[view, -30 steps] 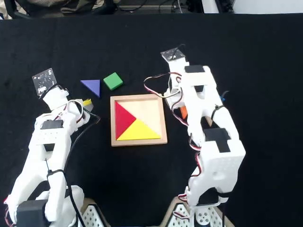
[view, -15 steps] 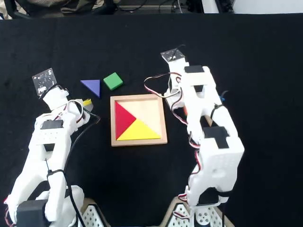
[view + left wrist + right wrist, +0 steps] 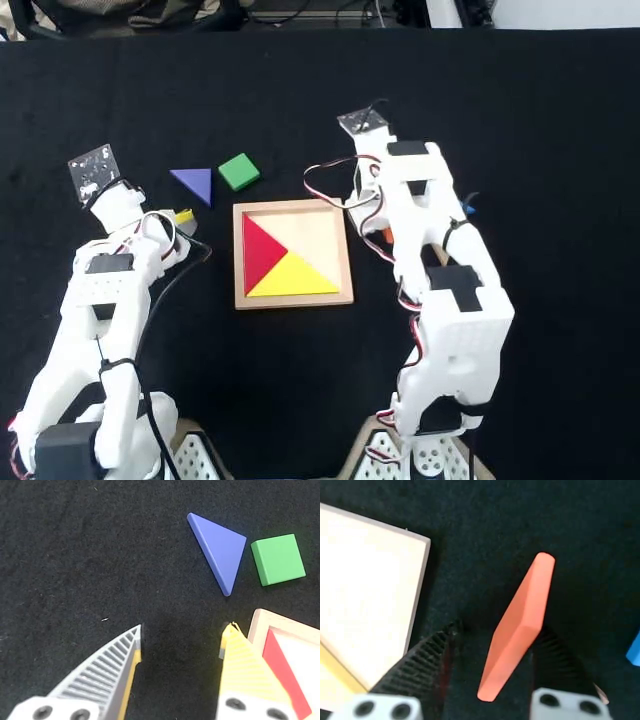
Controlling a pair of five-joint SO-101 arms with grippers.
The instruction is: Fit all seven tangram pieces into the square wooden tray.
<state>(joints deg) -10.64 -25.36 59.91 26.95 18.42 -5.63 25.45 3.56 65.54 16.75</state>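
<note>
The square wooden tray [image 3: 293, 292] lies mid-table and holds a red triangle [image 3: 260, 248] and a yellow triangle [image 3: 293, 277]. A blue triangle [image 3: 193, 183] and a green square [image 3: 239, 171] lie left of its far corner. My left gripper [image 3: 184, 630] is open over bare cloth near the tray's corner [image 3: 265, 622], short of the blue triangle [image 3: 220, 550] and green square [image 3: 278, 559]. My right gripper [image 3: 498, 630] is open beside the tray [image 3: 370, 595]. An orange piece [image 3: 520, 625] stands on edge between its fingers, leaning on one, with a gap to the other.
A small blue piece [image 3: 468, 208] lies right of the right arm and shows at the edge [image 3: 634, 652] of the right wrist view. Black cloth covers the table. The right arm's body hides the ground just right of the tray.
The right arm has come down slightly, covering more of the orange piece in the high view. The left arm and the loose pieces have not moved.
</note>
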